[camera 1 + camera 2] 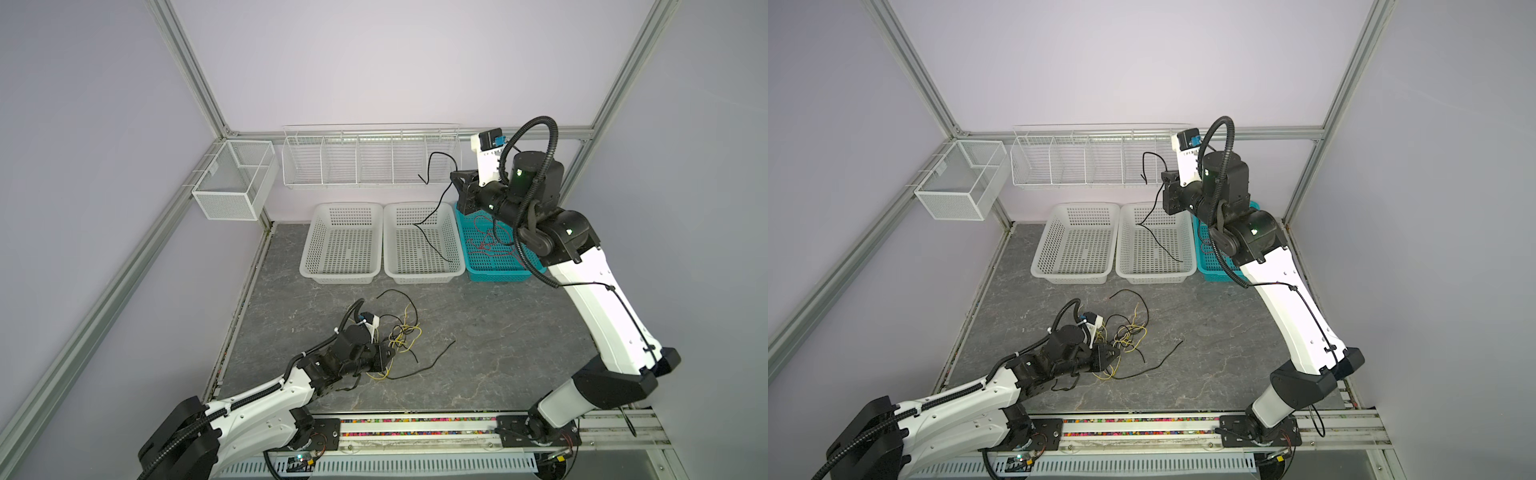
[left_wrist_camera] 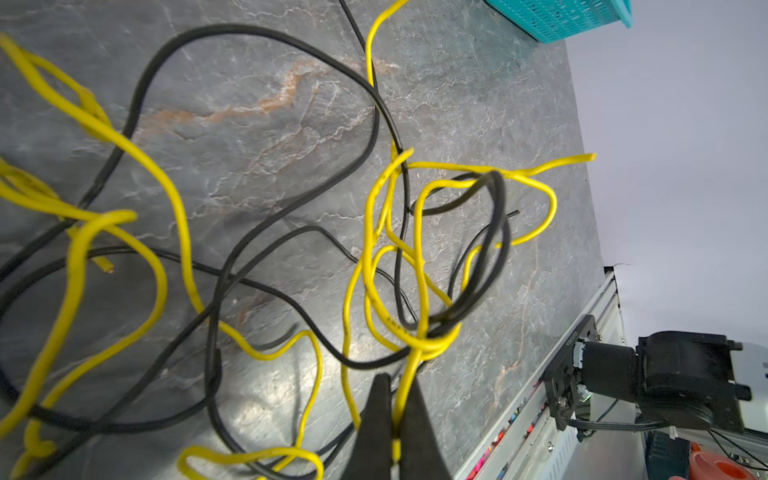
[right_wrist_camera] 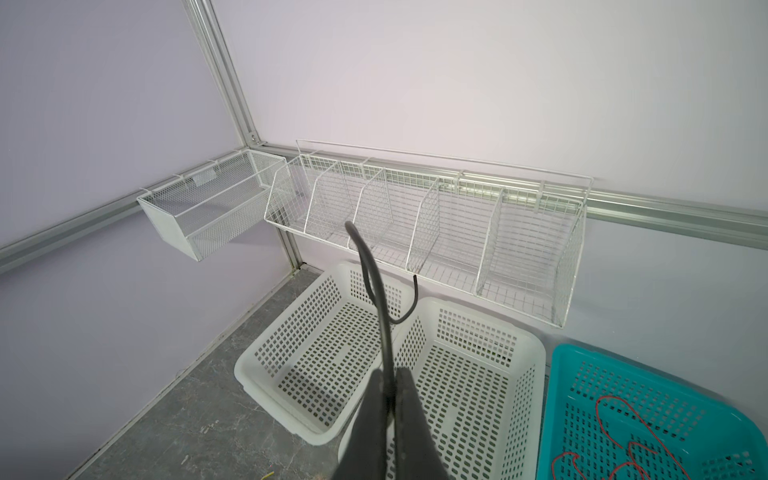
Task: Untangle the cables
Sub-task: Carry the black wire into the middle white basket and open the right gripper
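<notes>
Left wrist view shows you the left gripper [image 2: 395, 386] pinching a yellow cable [image 2: 409, 370] in the tangle [image 1: 402, 333] at the table's [image 1: 498, 353] 7 o'clock; a top view shows the right gripper [image 3: 390, 374] at 1 o'clock pinching a black cable [image 3: 372, 282] trailing into a white basket [image 1: 415, 206], red cables [image 1: 486, 243] in the teal basket [image 1: 498, 276].

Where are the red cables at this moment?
In a top view the red cables lie inside the teal basket, rightmost of the three baskets, beside a white basket.
</notes>
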Robot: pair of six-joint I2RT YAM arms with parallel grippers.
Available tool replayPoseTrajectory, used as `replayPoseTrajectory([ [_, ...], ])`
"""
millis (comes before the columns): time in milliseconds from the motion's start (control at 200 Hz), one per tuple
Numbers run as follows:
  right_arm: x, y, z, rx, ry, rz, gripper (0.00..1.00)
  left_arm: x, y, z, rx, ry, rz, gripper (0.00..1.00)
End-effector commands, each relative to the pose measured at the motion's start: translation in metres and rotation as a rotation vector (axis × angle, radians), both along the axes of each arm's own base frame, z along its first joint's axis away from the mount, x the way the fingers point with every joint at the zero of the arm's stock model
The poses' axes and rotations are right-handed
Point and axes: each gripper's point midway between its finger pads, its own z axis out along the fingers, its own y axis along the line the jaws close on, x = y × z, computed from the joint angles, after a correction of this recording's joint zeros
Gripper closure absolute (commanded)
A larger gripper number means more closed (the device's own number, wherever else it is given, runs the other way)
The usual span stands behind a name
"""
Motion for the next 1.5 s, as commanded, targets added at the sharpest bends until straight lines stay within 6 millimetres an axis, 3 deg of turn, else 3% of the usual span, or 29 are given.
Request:
replayPoseTrajectory([
  [0, 0.01, 0.009, 0.014, 0.027, -0.091, 0.026, 0.93, 0.003, 0.0, 0.005, -0.012, -0.022, 0.01, 1.0],
  [185, 0.046, 0.016, -0.037, 0.035, -0.055, 0.036, 0.94, 0.002, 0.003, 0.003, -0.004, -0.028, 0.017, 1.0],
  [405, 0.076, 0.003, -0.096, 0.112, 0.013, 0.002, 0.93, 0.002, 0.006, 0.0, 0.002, -0.033, 0.024, 1.0],
  [760, 0.107, -0.004, -0.257, 0.012, 0.411, -0.156, 0.93, 0.003, 0.004, 0.002, -0.006, -0.032, 0.021, 1.0],
  [960, 0.118, -0.002, -0.312, -0.085, 0.587, -0.203, 0.9, 0.003, 0.002, 0.006, -0.017, -0.03, 0.023, 1.0],
  [1085, 0.117, -0.001, -0.328, -0.129, 0.668, -0.207, 0.85, 0.003, 0.003, 0.007, -0.026, -0.026, 0.03, 1.0],
  [1175, 0.114, -0.008, -0.326, -0.163, 0.698, -0.234, 0.82, 0.002, 0.004, 0.007, -0.026, -0.028, 0.031, 1.0],
  [1345, 0.099, -0.013, -0.299, -0.172, 0.68, -0.214, 0.58, 0.004, 0.004, 0.01, -0.028, -0.039, 0.031, 1.0],
  [1495, 0.077, -0.027, -0.268, -0.164, 0.633, -0.216, 0.47, 0.005, 0.0, 0.017, -0.05, -0.045, 0.028, 1.0],
])
